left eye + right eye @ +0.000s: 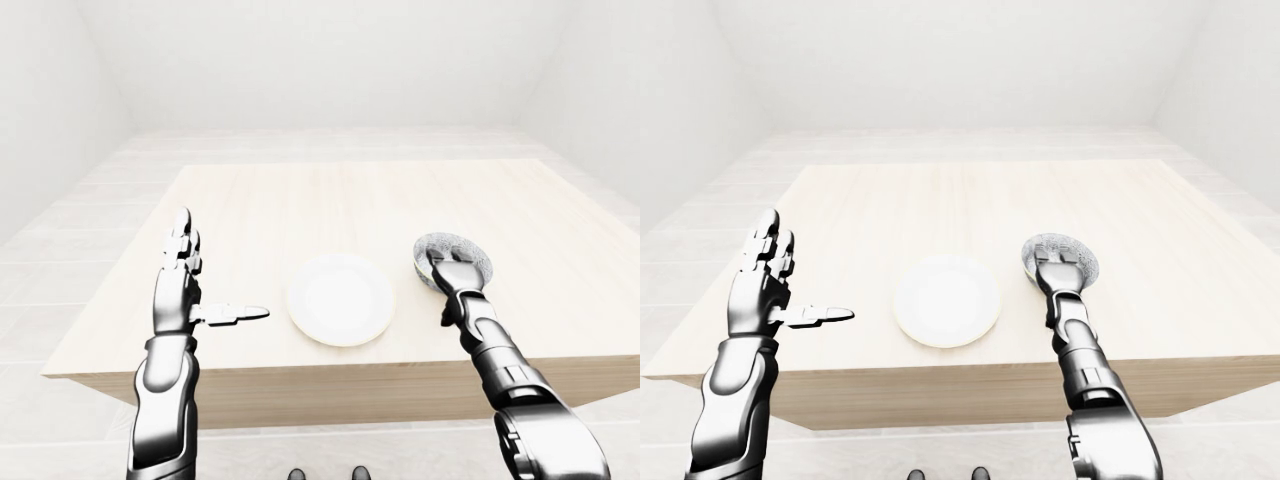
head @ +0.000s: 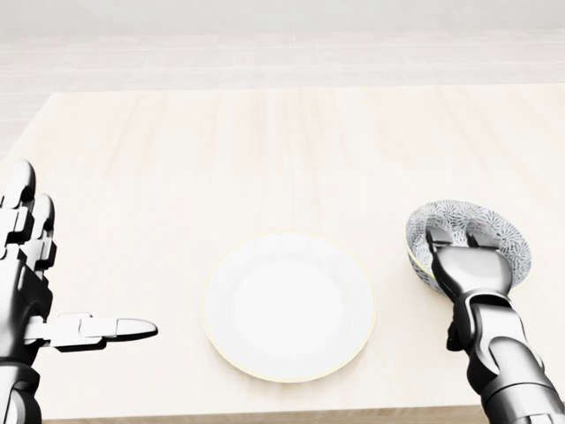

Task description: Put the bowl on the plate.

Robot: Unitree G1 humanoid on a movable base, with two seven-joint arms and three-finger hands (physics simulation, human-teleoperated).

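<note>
Two fingers of my right hand hook the bowl, grip uncertain; left hand splayed, empty; next, lift onto plate.

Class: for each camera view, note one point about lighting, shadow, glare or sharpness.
Head view: flat, bright light; the white plate barely stands out from the pale table, with hardly any shadow; everything is sharp. Left-eye view: strong perspective, so the table's sides splay; a soft sheen lies on the right hand. Right-eye view: the same even light; the bowl pattern is too small to read.
</note>
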